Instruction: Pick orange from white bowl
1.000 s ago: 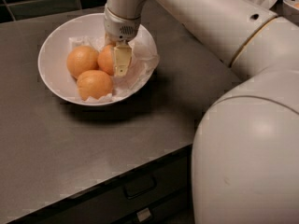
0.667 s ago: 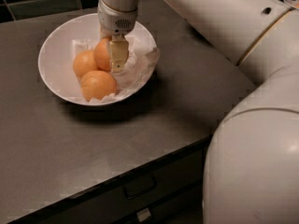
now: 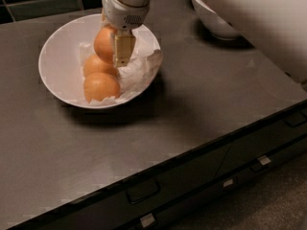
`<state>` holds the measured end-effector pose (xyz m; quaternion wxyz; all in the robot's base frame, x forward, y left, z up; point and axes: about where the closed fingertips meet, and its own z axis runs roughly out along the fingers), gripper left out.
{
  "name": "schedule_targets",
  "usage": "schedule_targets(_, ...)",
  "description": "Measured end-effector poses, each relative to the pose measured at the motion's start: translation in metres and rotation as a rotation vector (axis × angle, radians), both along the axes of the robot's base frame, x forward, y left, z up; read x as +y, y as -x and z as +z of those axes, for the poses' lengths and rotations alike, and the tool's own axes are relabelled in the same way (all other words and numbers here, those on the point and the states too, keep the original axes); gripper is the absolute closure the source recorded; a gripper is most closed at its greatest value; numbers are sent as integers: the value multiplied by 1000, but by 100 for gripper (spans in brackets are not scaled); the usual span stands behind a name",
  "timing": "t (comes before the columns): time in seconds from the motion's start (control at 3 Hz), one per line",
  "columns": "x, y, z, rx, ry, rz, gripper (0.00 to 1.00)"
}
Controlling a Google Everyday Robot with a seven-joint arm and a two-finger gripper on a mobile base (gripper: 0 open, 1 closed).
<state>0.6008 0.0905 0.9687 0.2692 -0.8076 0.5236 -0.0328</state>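
Observation:
The white bowl (image 3: 50,51) sits on the dark counter at the left, lined with crumpled white paper. My gripper (image 3: 109,51) hangs over the bowl's far side and is shut on the orange (image 3: 102,43), held between the fingers just above the paper. One pale finger (image 3: 123,49) shows in front of the fruit on its right; the other is hidden behind it. Two other oranges (image 3: 100,86) lie in the bowl below and in front of the held one.
A second white bowl (image 3: 213,20) stands at the back right, partly hidden by my arm. The dark counter (image 3: 201,95) ends in a front edge with drawers (image 3: 144,190) below. My large white arm covers the upper right.
The gripper has closed round the right-hand orange and raised it a little off the paper. The other two oranges stay in the bowl.

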Motion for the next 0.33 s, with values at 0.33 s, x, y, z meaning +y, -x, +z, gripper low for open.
schedule_targets(0.33,3,-6,5,-29,-25,-7,100)
